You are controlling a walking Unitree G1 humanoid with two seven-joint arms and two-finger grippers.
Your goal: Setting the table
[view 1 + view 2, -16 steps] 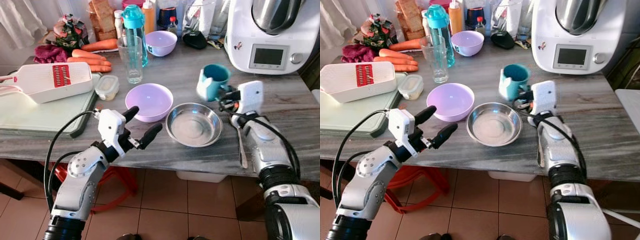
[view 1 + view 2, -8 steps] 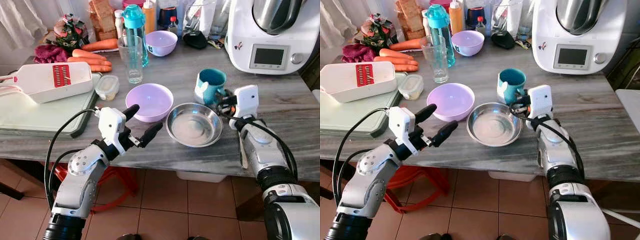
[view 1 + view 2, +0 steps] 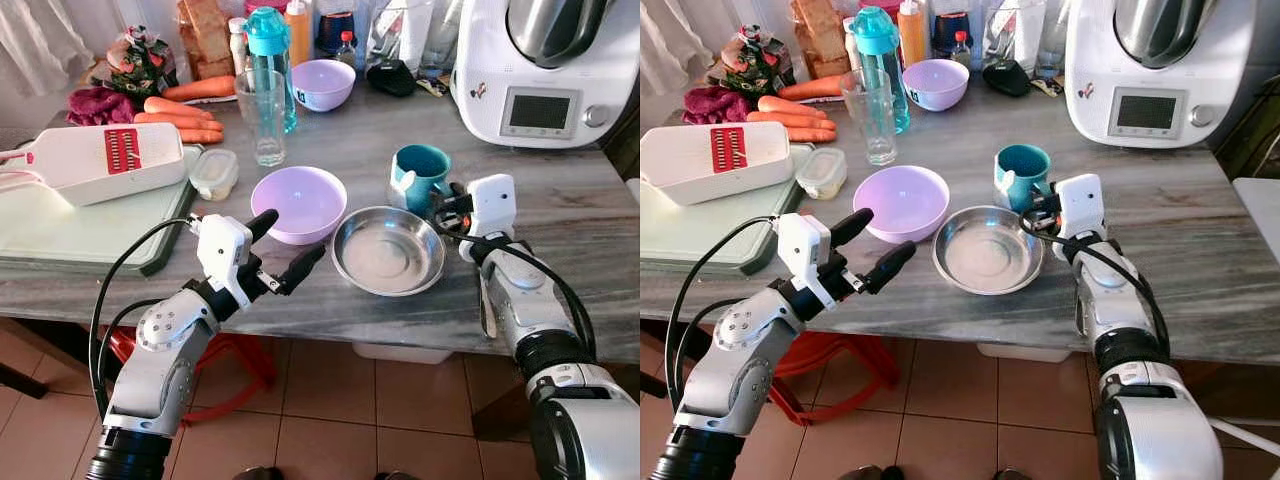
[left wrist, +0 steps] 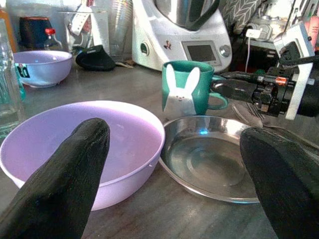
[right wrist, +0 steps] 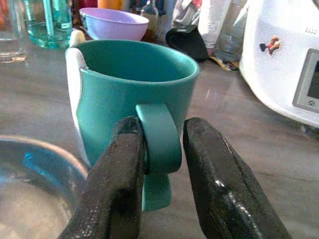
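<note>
A teal mug (image 3: 420, 170) with a white rabbit on its side stands upright on the grey table (image 3: 330, 305), just behind a steel bowl (image 3: 388, 250). My right gripper (image 3: 445, 200) reaches the mug from the right. In the right wrist view its fingers (image 5: 122, 164) are shut on the mug's handle (image 5: 157, 134). A lilac bowl (image 3: 298, 203) sits left of the steel bowl. My left gripper (image 3: 290, 238) hovers open near the table's front edge, in front of the lilac bowl, holding nothing. A piece of cutlery (image 3: 485, 300) lies under my right forearm.
A drinking glass (image 3: 262, 115), a teal bottle (image 3: 270, 60) and a second lilac bowl (image 3: 322, 85) stand at the back. A white kitchen machine (image 3: 540, 70) fills the back right. A white slicer (image 3: 105, 160), a cutting board (image 3: 60, 235), a small lidded tub (image 3: 214, 173) and carrots (image 3: 185, 115) lie on the left.
The mug was raised and tilted in my right gripper; it has come down and now stands upright by the steel bowl. My left arm has hardly moved.
</note>
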